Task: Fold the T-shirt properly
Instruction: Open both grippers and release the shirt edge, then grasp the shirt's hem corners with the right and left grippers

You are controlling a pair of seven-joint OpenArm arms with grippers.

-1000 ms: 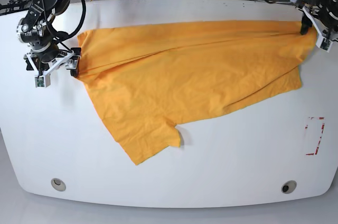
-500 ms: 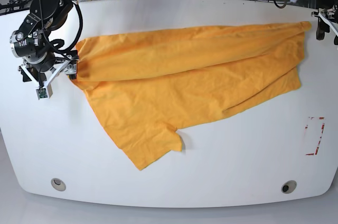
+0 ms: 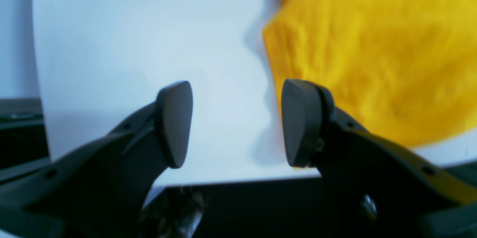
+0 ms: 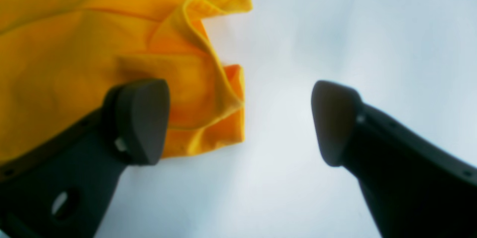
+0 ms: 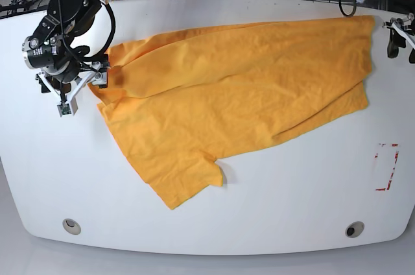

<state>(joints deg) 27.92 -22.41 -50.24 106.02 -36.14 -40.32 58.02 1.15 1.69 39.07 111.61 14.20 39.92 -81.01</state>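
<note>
Now T-shirt (image 5: 227,100) released; left pincer (image 3: 236,122) and right pincer (image 4: 240,122) both agape, empty

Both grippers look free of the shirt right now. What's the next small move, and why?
Probably bring the right gripper forward to the edge of the T-shirt's sleeve part and close. Its jaws stand open with the rumpled edge at the left fingertip, nothing held. The left gripper is also open, beside the other cloth edge over bare table, and the shirt lies partly folded.
</note>
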